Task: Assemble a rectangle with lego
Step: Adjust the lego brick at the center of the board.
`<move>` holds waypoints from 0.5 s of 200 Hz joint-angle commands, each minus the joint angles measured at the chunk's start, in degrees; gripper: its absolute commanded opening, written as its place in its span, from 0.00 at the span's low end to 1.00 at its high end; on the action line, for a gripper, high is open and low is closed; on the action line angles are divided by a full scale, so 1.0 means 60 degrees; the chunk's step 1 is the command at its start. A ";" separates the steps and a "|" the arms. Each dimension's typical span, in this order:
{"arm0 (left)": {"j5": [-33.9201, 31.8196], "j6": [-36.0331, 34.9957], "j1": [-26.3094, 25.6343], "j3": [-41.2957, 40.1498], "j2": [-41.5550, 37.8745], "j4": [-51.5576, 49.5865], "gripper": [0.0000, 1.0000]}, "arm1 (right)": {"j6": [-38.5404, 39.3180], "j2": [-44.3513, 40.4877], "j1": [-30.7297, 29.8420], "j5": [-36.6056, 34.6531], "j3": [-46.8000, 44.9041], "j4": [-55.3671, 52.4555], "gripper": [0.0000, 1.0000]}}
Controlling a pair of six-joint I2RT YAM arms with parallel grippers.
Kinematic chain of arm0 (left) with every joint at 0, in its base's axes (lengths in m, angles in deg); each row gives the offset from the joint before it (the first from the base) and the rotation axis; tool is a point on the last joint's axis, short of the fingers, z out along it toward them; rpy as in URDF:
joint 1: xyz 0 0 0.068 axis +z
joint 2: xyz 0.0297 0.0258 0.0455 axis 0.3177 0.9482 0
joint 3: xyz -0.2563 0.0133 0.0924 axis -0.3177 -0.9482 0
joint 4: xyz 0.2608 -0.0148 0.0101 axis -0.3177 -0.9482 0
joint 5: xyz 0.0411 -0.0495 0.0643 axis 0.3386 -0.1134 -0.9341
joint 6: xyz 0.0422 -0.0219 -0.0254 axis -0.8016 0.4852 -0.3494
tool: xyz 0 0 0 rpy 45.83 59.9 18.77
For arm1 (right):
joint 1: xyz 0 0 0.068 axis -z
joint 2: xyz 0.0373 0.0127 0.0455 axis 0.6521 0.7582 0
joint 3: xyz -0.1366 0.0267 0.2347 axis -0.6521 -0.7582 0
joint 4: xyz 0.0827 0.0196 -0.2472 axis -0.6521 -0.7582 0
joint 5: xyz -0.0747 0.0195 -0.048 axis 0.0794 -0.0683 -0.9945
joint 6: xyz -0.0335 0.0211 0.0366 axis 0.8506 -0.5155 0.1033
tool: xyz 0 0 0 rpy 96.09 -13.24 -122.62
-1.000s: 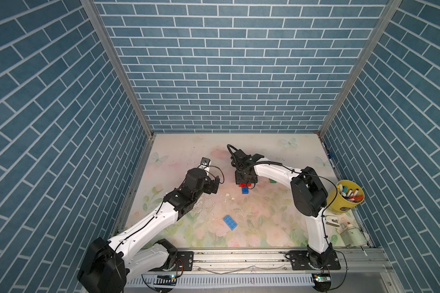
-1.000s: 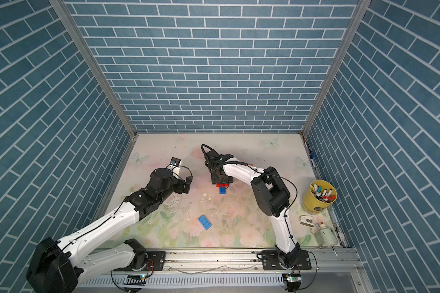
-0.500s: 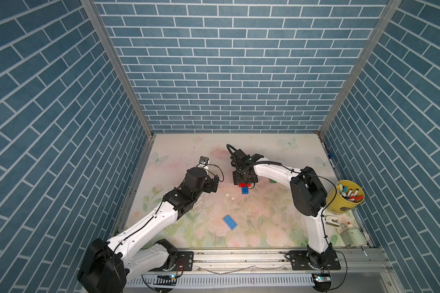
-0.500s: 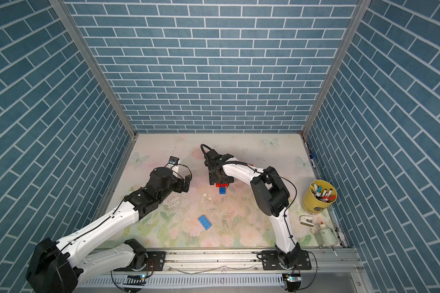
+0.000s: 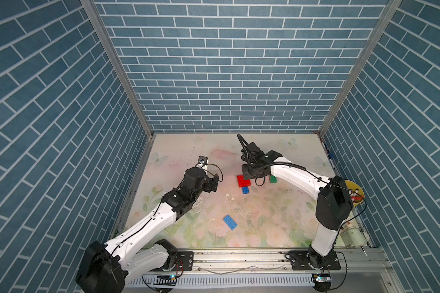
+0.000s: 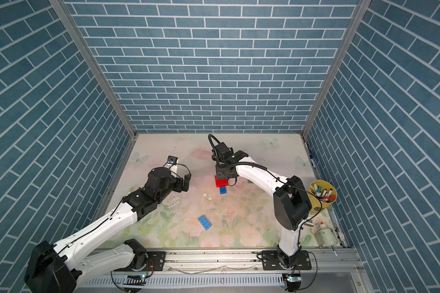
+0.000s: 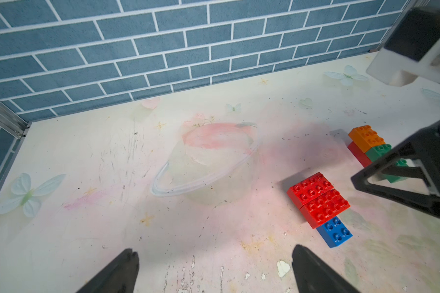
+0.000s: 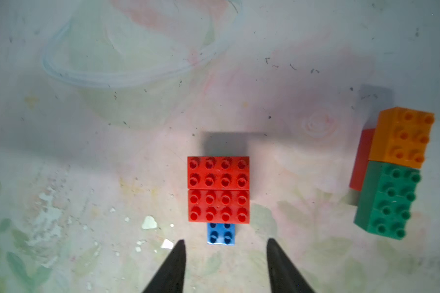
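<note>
While two red bricks (image 8: 218, 189) lie joined side by side with a small blue brick (image 8: 220, 233) touching one long edge, the right gripper (image 8: 225, 241) hovers just over that blue piece, jaws partly apart and empty. The step looks like widening the flat rectangle. The next move probably calls for fetching the light blue brick (image 5: 230, 222), which lies alone, well apart, nearer the front rail. An orange, green and red stack (image 8: 391, 172) stands near one side, so room is tighter there. The left gripper (image 7: 212, 251) hangs wide open and empty over bare mat (image 7: 112, 177).
</note>
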 commanded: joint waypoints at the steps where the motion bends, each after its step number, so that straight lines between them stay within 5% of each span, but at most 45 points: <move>1: 0.0224 0.0123 0.0070 0.0126 -0.0044 0.0142 1.00 | 0.0155 0.0075 0.0044 0.0094 -0.0338 -0.0295 0.32; 27: 0.0350 0.0254 0.0063 0.0071 -0.0001 0.0280 1.00 | 0.0217 0.0351 0.0040 0.0748 -0.0288 -0.0173 0.13; 100: 0.0338 0.0306 0.0044 -0.0006 0.0076 0.0339 1.00 | 0.0290 0.1183 0.0009 0.1374 0.0152 -0.0185 0.09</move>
